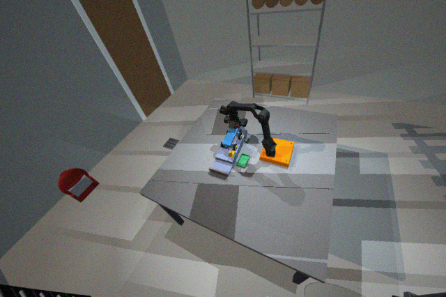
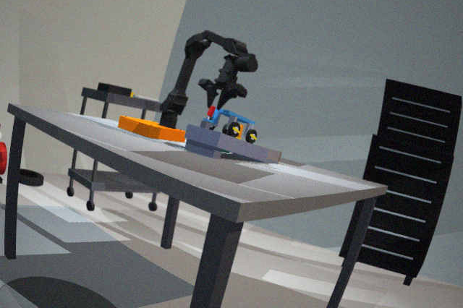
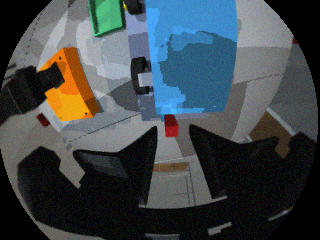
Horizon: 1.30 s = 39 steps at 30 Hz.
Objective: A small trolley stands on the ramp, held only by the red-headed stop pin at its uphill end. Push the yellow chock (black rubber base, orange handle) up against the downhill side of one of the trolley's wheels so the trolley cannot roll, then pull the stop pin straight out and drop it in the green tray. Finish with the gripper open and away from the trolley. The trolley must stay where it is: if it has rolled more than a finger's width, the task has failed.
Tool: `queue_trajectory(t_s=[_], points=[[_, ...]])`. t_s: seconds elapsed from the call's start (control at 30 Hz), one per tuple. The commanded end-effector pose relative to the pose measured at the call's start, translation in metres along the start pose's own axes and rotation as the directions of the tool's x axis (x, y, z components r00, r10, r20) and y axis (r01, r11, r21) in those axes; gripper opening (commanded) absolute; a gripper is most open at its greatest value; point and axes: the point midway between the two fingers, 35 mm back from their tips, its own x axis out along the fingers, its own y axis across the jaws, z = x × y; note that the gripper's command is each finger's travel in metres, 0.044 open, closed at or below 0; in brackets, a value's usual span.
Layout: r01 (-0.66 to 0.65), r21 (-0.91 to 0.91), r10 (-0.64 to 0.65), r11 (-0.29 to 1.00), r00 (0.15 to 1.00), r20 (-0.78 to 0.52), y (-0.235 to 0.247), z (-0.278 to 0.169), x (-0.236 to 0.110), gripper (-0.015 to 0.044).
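Observation:
The blue trolley (image 1: 228, 139) (image 2: 232, 113) (image 3: 190, 40) stands on the grey ramp (image 1: 220, 166) (image 2: 224, 144). The red-headed stop pin (image 2: 211, 110) (image 3: 171, 126) stands at the trolley's uphill end. The yellow chock (image 1: 231, 153) (image 2: 241, 130) sits on the ramp at the downhill side of the lower wheel on the tray side. My gripper (image 1: 233, 123) (image 2: 215, 105) (image 3: 174, 128) is open and empty. It hangs just above the pin head, with one finger on each side and not touching it. The green tray (image 1: 243, 160) (image 3: 107, 8) lies on the table beside the ramp's lower part.
The arm's orange base plate (image 1: 281, 153) (image 2: 149, 129) (image 3: 67, 87) lies on the table next to the tray. A shelf rack (image 1: 286, 34) with boxes stands behind the table. A black slatted rack (image 2: 411, 177) and a small cart (image 2: 112, 140) stand off the table.

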Motion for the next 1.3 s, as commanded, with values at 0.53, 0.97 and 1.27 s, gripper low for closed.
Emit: queue_trajectory(t_s=[0.53,0.97,1.27], points=[[-0.008,-0.005,0.008,1.000,1.000,-0.001,0.003,0.000,0.032,0.0190],[-0.003,0.000,0.003,1.000,1.000,-0.002,0.001,0.000,0.029,0.0025],[-0.006,-0.003,0.006,1.000,1.000,-0.002,0.002,-0.001,0.026,0.0000]])
